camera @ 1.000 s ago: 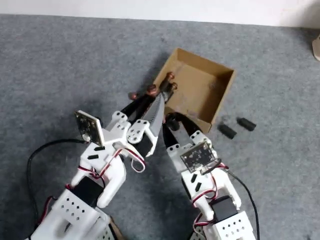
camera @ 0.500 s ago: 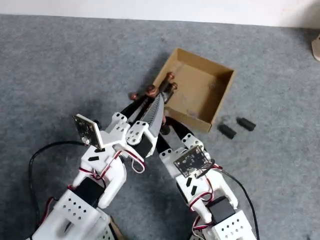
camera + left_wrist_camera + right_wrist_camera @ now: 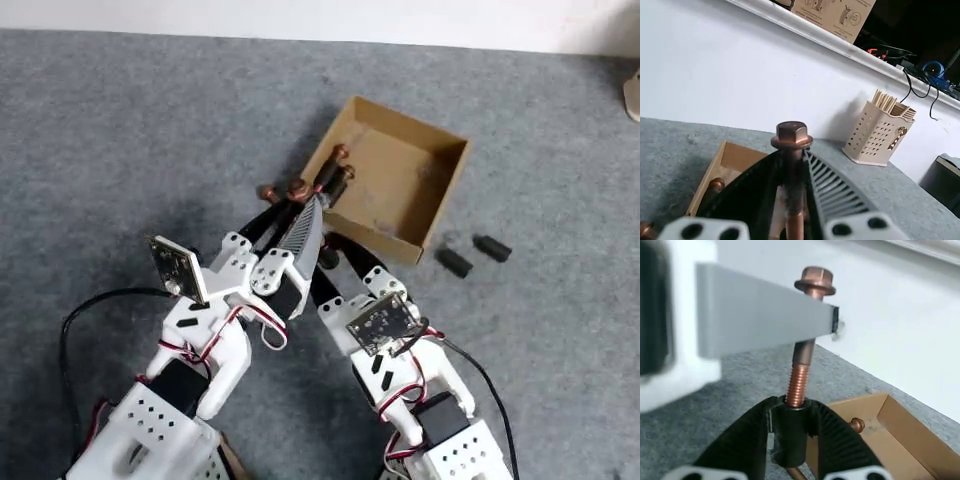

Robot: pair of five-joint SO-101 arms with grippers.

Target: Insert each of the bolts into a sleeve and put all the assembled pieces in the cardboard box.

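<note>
A loose bolt [image 3: 267,191] lay on the grey surface [image 3: 120,150], just left of the left claw [image 3: 791,157], which was clamped on an upright bolt [image 3: 791,136]. Its thread entered the black sleeve [image 3: 789,436] pinched in the right claw [image 3: 790,414]. The cardboard box [image 3: 449,196] sat just beyond them. Two spare sleeves [image 3: 455,262] lay right of it.
</note>
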